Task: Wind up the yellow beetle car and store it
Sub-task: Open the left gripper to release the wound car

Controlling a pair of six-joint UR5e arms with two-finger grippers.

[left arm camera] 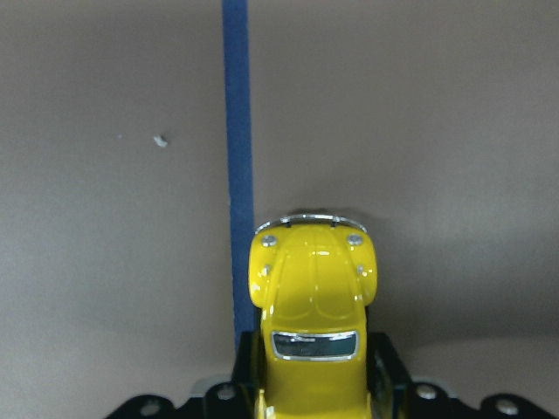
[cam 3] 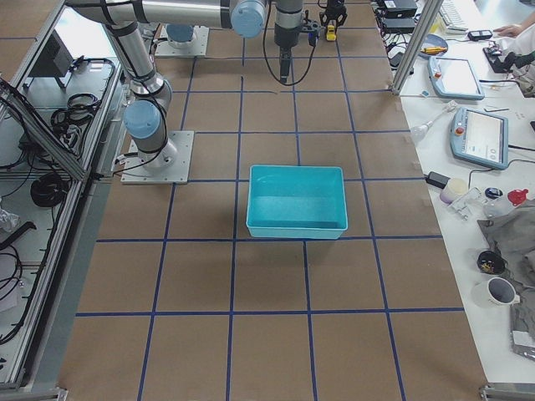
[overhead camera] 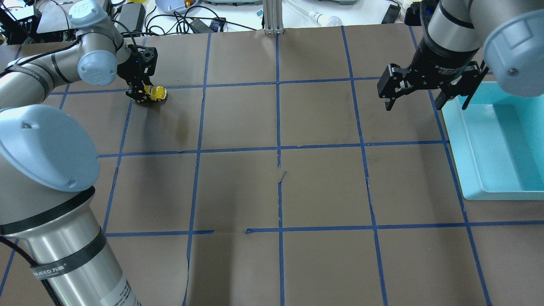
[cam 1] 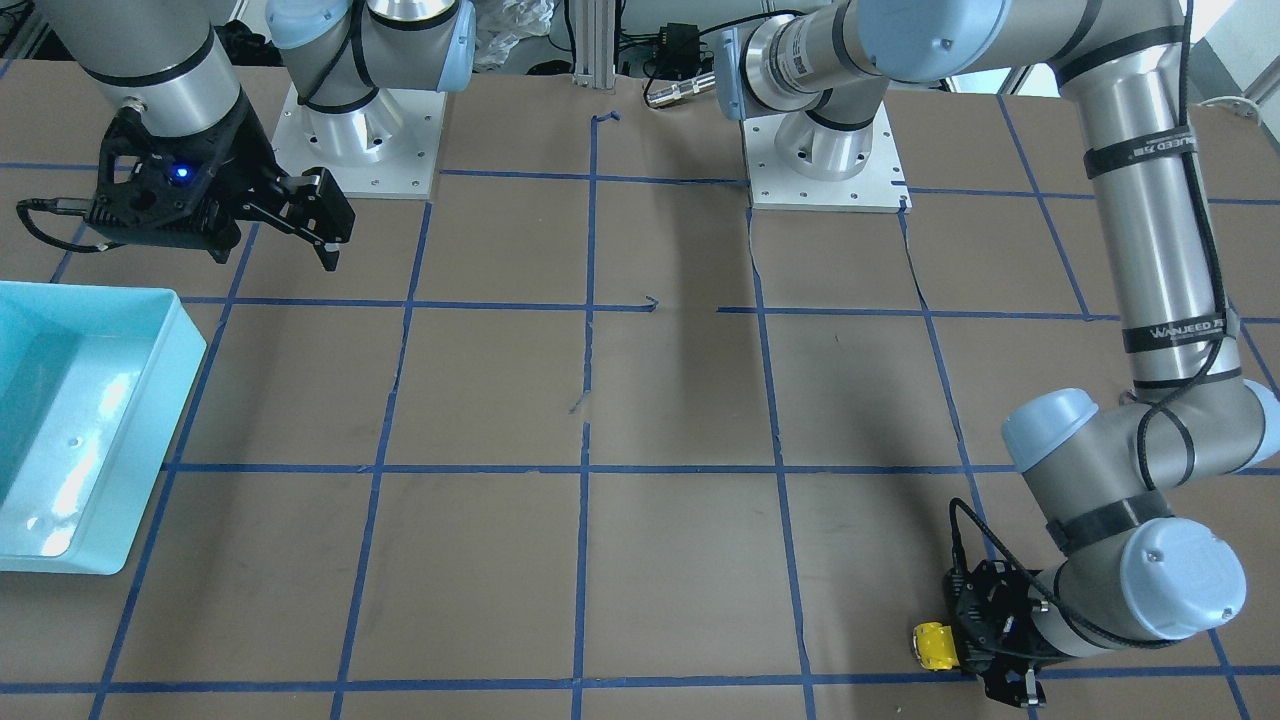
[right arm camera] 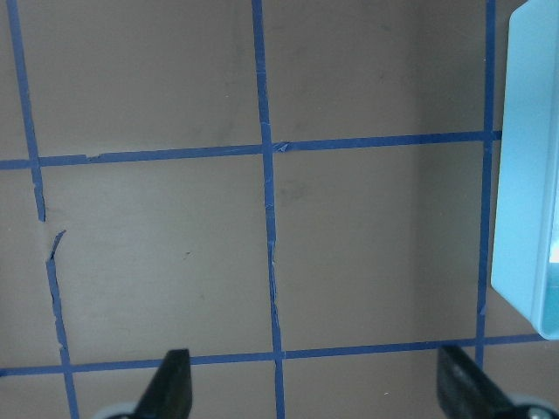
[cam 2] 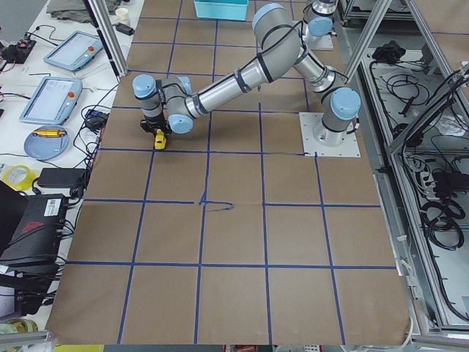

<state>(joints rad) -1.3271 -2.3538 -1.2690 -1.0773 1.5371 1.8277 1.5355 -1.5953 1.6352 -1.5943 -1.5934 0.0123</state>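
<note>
The yellow beetle car (overhead camera: 155,92) sits on the brown table at the far left, wheels on the paper beside a blue tape line. My left gripper (overhead camera: 143,92) is low over it and opening around the car's rear. The left wrist view shows the car's (left arm camera: 313,288) hood sticking out forward from between the jaws. The car also shows in the front-facing view (cam 1: 934,647) beside the left gripper (cam 1: 985,655). My right gripper (overhead camera: 425,100) hangs open and empty above the table, next to the teal bin (overhead camera: 457,144). Its fingertips (right arm camera: 172,384) show spread wide.
The teal bin (cam 1: 180,330) stands at the right edge of the table, and nothing shows inside it; its wall shows in the right wrist view (right arm camera: 515,175). Blue tape lines grid the brown paper. Cables and tools lie beyond the table's far edge.
</note>
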